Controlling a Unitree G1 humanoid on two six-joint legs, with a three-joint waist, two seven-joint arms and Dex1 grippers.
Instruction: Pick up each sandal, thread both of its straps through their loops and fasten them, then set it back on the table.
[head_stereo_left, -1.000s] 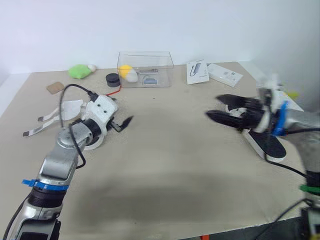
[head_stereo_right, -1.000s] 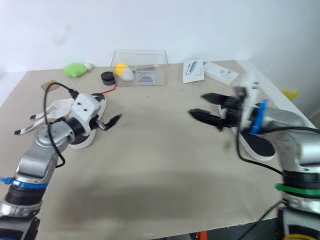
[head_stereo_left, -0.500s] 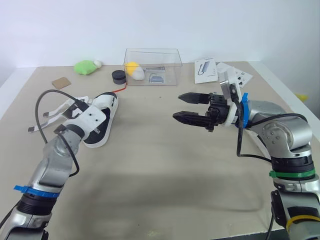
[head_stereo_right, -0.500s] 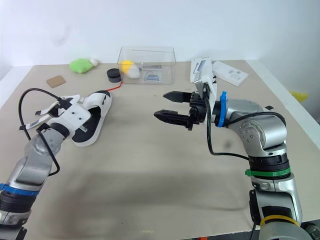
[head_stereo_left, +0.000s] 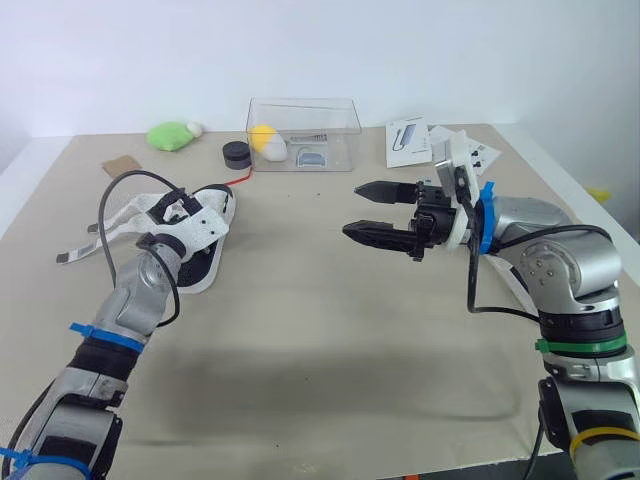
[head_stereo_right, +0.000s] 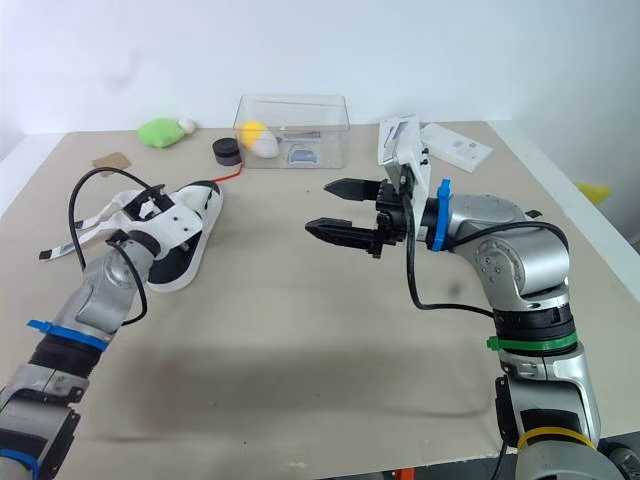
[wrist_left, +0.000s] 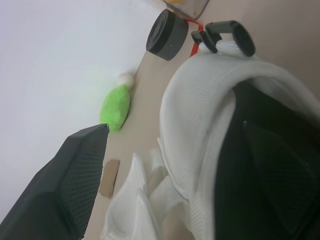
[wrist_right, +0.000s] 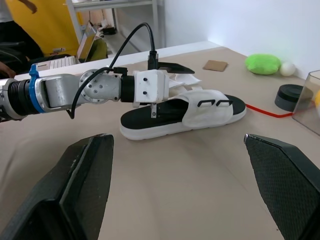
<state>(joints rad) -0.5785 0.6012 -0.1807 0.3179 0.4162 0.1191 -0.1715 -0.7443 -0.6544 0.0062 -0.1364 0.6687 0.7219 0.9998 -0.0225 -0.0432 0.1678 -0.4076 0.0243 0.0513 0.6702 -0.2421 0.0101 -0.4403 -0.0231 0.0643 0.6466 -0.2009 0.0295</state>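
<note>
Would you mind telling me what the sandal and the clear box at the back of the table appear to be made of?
Sandal: the white upper looks like matte woven mesh fabric, going by its fine weave. The sole looks like foam or rubber; hard to say which.
Clear box: probably rigid, glossy plastic, since its contents show plainly through its walls.

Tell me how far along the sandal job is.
Nothing looks done: the white sandal lies on the table, straps splayed loose. In hand: left gripper at its strap side, right gripper open in mid-air. Left: lifting, threading, fastening, setting down.
</note>
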